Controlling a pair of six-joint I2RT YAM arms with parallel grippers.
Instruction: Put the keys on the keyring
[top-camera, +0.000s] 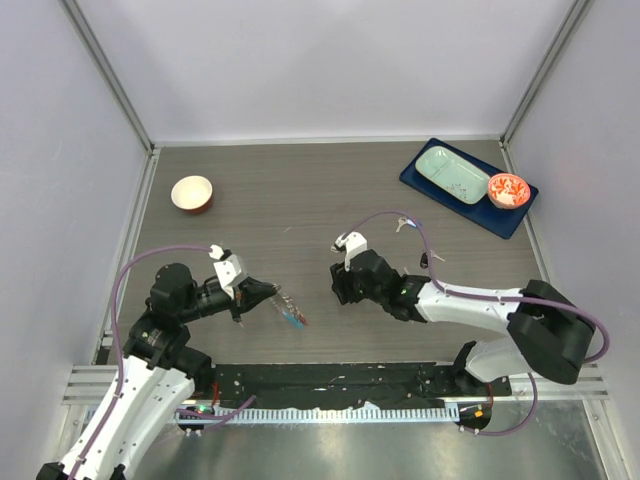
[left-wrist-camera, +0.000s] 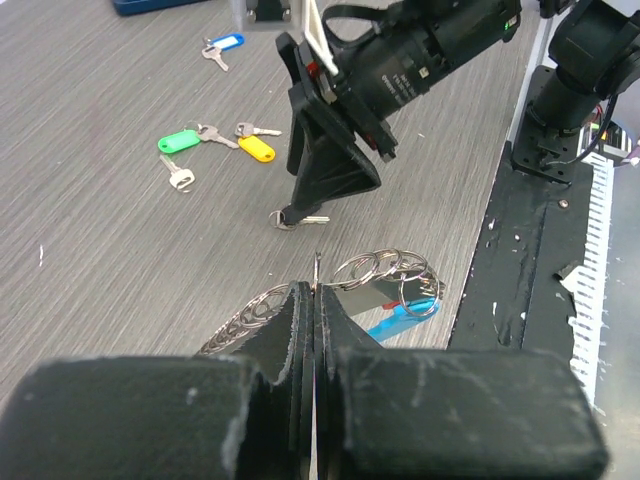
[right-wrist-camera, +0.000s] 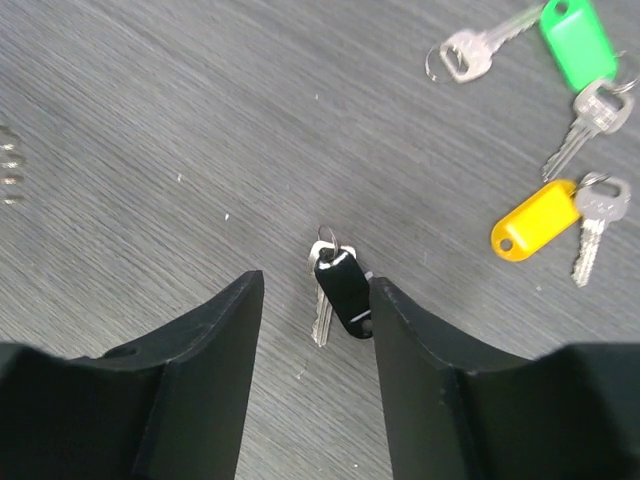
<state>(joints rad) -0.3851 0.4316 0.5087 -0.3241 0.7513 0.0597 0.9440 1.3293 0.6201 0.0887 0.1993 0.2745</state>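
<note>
Left gripper (left-wrist-camera: 313, 300), held raised, is clamped shut on the keyring (left-wrist-camera: 385, 268). Right gripper (right-wrist-camera: 315, 285) points down, fingers (right-wrist-camera: 200, 360) half-spread astride the black-tagged key (right-wrist-camera: 345, 290).

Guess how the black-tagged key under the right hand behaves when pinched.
The black-tagged key is probably stiff and light: small metal blade, plastic tag. It lies flat on the table, so the right hand may skid it rather than lift it. Tag and blade join at a small ring, so one will likely swing once raised.
</note>
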